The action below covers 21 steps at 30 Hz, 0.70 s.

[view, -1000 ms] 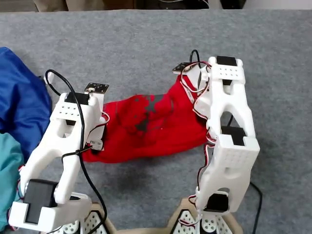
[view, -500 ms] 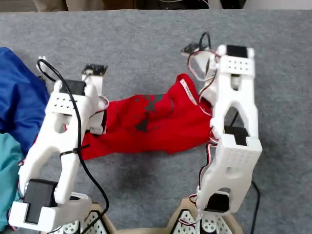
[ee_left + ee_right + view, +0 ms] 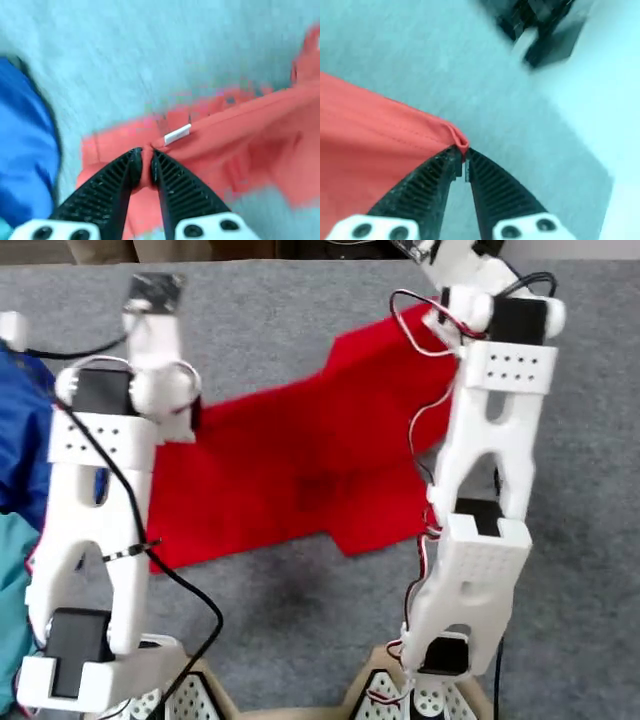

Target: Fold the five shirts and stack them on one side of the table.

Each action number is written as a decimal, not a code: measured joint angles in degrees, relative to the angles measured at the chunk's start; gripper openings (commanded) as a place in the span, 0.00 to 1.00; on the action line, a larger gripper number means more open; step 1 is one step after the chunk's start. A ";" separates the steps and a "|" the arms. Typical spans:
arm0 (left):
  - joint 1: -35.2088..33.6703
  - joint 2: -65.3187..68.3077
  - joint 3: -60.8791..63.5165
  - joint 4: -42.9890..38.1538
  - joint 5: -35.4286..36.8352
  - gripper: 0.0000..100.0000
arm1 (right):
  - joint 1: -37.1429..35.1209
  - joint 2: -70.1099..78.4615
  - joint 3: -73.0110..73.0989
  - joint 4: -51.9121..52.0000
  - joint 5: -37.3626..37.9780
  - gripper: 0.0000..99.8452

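Grey table cover (image 3: pixel 300 320) under red shirt (image 3: pixel 290 470), pinched left by left gripper (image 3: pixel 142 155), far right by right gripper (image 3: pixel 461 152). Risks slipping from these thin bites if stretched harder

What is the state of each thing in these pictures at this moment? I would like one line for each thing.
red shirt: unfolded, stretched out between both grippers.
left gripper: shut on an edge of the red shirt.
right gripper: shut on a corner of the red shirt.
blue shirt: crumpled, not folded.
teal shirt: bunched beside the blue shirt, not folded.
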 measured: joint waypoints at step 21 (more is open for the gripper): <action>-6.24 0.09 30.15 -64.88 0.00 0.02 | -10.81 19.16 0.00 -58.46 0.00 0.01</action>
